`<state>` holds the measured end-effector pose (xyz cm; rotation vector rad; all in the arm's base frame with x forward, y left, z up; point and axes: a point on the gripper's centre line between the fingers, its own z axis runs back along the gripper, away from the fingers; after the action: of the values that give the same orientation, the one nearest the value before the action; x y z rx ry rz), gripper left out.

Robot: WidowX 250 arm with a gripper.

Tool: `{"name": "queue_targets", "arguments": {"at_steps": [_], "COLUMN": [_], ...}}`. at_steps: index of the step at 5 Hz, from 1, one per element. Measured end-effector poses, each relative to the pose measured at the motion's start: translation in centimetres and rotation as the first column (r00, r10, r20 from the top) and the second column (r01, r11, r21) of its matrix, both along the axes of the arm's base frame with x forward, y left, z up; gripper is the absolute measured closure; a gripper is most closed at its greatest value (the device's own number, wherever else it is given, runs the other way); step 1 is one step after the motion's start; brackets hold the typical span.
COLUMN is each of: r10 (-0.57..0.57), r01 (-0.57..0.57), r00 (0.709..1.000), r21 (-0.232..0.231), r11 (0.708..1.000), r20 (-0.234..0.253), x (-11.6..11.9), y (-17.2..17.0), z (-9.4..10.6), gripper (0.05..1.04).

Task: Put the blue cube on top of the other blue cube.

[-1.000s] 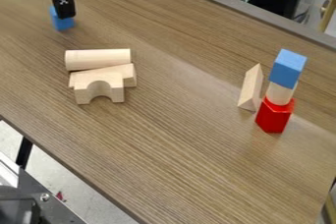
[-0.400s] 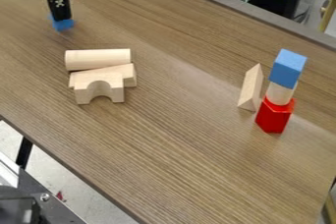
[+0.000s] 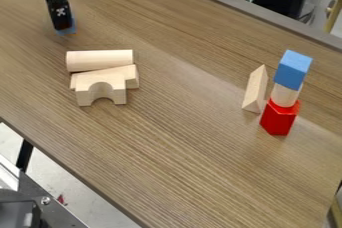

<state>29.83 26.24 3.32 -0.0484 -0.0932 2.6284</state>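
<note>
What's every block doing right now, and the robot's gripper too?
Low blue cube: partly hidden
Gripper: pointing down
High blue cube: topping the tower
Small round block: upright, mid-tower
Red block: tower's bottom
Triangle block: beside tower
Long round block: lying down
Plank: lying down
Arch block: nothing on top

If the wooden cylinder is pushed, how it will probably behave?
The wooden cylinder lies on its side, so it may roll. The wooden block beside it could stop it one way. It looks solid, probably stiff.
</note>
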Motion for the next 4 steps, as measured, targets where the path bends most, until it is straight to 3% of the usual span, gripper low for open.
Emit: {"name": "queue_targets", "arguments": {"at_steps": [1, 2, 3, 4], "r10": [0.013, 0.018, -0.051, -0.195], "r01": [-0.013, -0.017, 0.055, 0.215], "r00": [1.0, 1.0, 0.993, 0.959], "r21": [0.002, -0.029, -0.028, -0.082], "r11": [1.0, 0.999, 0.998, 0.973], "r20": [-0.012, 0.017, 0.106, 0.204], "x": [-0.2, 0.0, 0.5, 2.0], "y": [0.1, -1.0, -3.8, -9.0], "z": [-0.2, -0.1, 3.4, 6.6], "gripper": [0.396, 0.536, 0.536, 0.536]}}
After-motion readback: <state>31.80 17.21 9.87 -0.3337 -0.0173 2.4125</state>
